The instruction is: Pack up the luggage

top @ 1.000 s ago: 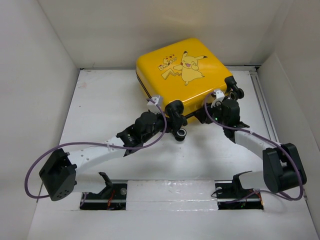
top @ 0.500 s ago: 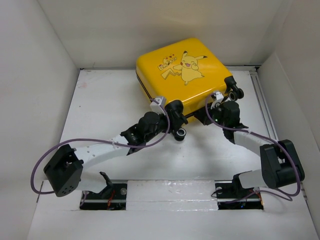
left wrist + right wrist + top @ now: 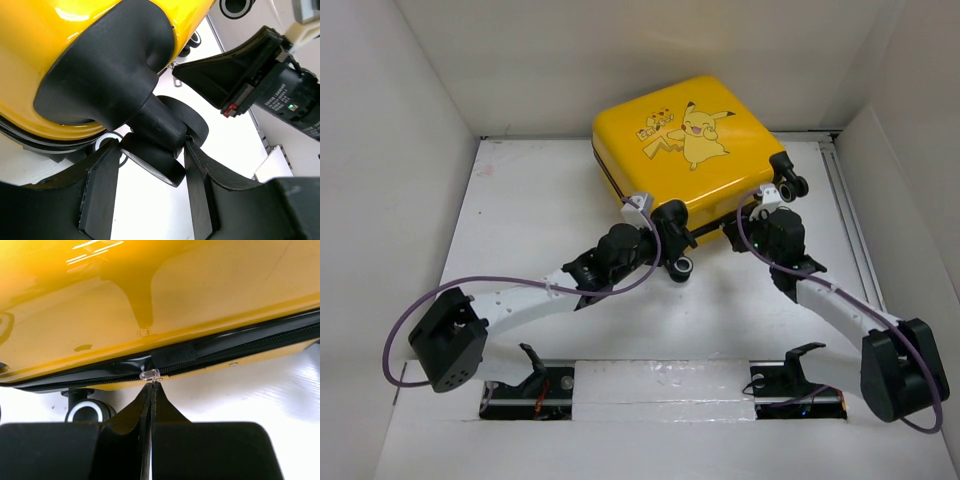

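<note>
The luggage [image 3: 690, 150], a yellow hard-shell suitcase with a Pikachu print, lies flat and closed at the back of the table. My left gripper [image 3: 667, 222] is at its near corner, jaws closed around a black caster wheel [image 3: 150, 162] under the black wheel housing [image 3: 105, 75]. My right gripper [image 3: 745, 215] is at the near side, further right. In the right wrist view it [image 3: 151, 386] is shut on the zipper pull, just below the clear slider [image 3: 150, 374] on the black zipper band [image 3: 240, 347].
A second caster wheel [image 3: 681, 267] sticks out near the left gripper and also shows in the right wrist view [image 3: 85, 411]. More wheels [image 3: 792, 187] sit at the luggage's right corner. White walls enclose the table [image 3: 540, 210] on three sides.
The right arm's elbow swung out to the right and its gripper shifted slightly right along the luggage's near side. The left arm edged forward a little, then held still.
</note>
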Motion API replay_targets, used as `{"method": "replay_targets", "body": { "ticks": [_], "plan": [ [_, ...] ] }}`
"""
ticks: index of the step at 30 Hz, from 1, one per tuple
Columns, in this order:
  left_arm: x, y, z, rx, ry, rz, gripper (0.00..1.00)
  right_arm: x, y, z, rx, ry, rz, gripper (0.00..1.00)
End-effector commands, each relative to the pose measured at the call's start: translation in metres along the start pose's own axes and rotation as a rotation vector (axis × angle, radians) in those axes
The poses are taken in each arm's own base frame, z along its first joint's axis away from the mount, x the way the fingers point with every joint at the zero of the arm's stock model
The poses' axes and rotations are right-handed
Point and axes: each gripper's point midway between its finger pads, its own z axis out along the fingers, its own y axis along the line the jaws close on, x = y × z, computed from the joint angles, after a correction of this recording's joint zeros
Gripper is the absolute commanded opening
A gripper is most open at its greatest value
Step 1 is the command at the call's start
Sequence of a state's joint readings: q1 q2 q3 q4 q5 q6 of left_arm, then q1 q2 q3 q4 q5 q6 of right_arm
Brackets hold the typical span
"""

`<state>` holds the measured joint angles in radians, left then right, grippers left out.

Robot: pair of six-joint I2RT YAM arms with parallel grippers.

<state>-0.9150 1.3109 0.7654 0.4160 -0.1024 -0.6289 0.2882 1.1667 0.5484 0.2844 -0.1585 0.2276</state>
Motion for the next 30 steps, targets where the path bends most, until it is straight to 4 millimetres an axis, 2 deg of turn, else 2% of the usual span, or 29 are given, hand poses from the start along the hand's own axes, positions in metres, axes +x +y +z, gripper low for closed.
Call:
{"method": "replay_targets", "body": {
  "ticks": [1,3,4,5,6,7,8,11,12,13,14,16,17,18,19,20,21,22,23,24,25,26,27,28,30],
  "plan": [
    [-0.023,-0.020,0.004,0.052,-0.064,-0.004,0.00,-0.040,0.000,-0.008,0.058,-0.137,-0.043,0.00],
    [-0.024,-0.024,0.006,0.067,-0.061,-0.005,0.00,-0.034,0.018,-0.005,-0.011,-0.122,-0.054,0.00],
    [-0.021,-0.028,0.009,0.084,-0.044,-0.003,0.00,-0.032,0.045,-0.005,-0.099,-0.119,-0.057,0.00],
    [-0.020,-0.028,0.011,0.086,-0.046,-0.004,0.00,-0.018,0.056,-0.004,-0.142,-0.094,-0.052,0.00],
    [-0.023,-0.033,0.011,0.104,-0.045,-0.014,0.00,-0.013,0.070,-0.004,-0.188,-0.089,-0.033,0.00],
    [-0.021,-0.035,0.012,0.116,-0.039,-0.013,0.00,-0.021,0.088,-0.006,-0.245,-0.128,-0.031,0.00],
    [-0.025,-0.041,0.012,0.133,-0.042,-0.014,0.00,-0.006,0.114,-0.009,-0.330,-0.095,-0.035,0.00],
    [-0.039,-0.059,0.013,0.182,-0.065,-0.018,0.00,0.009,0.156,-0.014,-0.438,-0.071,-0.031,0.00],
    [-0.035,-0.058,0.015,0.184,-0.053,-0.016,0.00,0.010,0.164,-0.016,-0.454,-0.071,-0.018,0.00],
    [-0.040,-0.062,0.015,0.192,-0.062,-0.017,0.00,0.019,0.168,-0.017,-0.460,-0.052,-0.004,0.00],
    [-0.039,-0.064,0.014,0.200,-0.054,-0.025,0.00,0.014,0.182,-0.022,-0.502,-0.077,0.003,0.00],
    [-0.045,-0.072,0.013,0.230,-0.067,-0.036,0.00,0.023,0.190,-0.028,-0.542,-0.072,0.049,0.00],
    [-0.045,-0.072,0.013,0.230,-0.067,-0.036,0.00,0.013,0.201,-0.032,-0.585,-0.126,0.072,0.00],
    [-0.046,-0.079,0.014,0.257,-0.062,-0.047,0.00,0.026,0.211,-0.037,-0.619,-0.102,0.107,0.00],
    [-0.045,-0.080,0.013,0.266,-0.055,-0.045,0.00,0.020,0.216,-0.041,-0.639,-0.141,0.112,0.00],
    [-0.047,-0.084,0.012,0.283,-0.057,-0.057,0.00,0.027,0.220,-0.039,-0.644,-0.130,0.156,0.00],
    [-0.045,-0.089,0.013,0.303,-0.043,-0.055,0.00,0.012,0.229,-0.045,-0.682,-0.206,0.195,0.00],
    [-0.046,-0.093,0.012,0.319,-0.039,-0.065,0.00,0.013,0.231,-0.046,-0.695,-0.228,0.226,0.00],
    [-0.044,-0.095,0.013,0.333,-0.034,-0.073,0.00,0.022,0.235,-0.039,-0.701,-0.219,0.250,0.00],
    [-0.046,-0.100,0.011,0.348,-0.031,-0.084,0.00,0.006,0.241,-0.048,-0.761,-0.287,0.326,0.00],
    [-0.046,-0.100,0.011,0.348,-0.031,-0.084,0.00,0.001,0.244,-0.050,-0.789,-0.316,0.360,0.00],
    [-0.048,-0.100,0.007,0.353,-0.035,-0.084,0.00,0.002,0.244,-0.051,-0.809,-0.328,0.394,0.00],
    [-0.054,-0.104,0.003,0.368,-0.052,-0.085,0.00,0.018,0.242,-0.044,-0.807,-0.284,0.447,0.00],
    [-0.053,-0.103,0.000,0.368,-0.052,-0.085,0.00,0.004,0.244,-0.053,-0.868,-0.351,0.474,0.00],
    [-0.055,-0.105,-0.005,0.377,-0.052,-0.074,0.00,0.017,0.248,-0.048,-0.892,-0.296,0.504,0.00]
  ]
}}
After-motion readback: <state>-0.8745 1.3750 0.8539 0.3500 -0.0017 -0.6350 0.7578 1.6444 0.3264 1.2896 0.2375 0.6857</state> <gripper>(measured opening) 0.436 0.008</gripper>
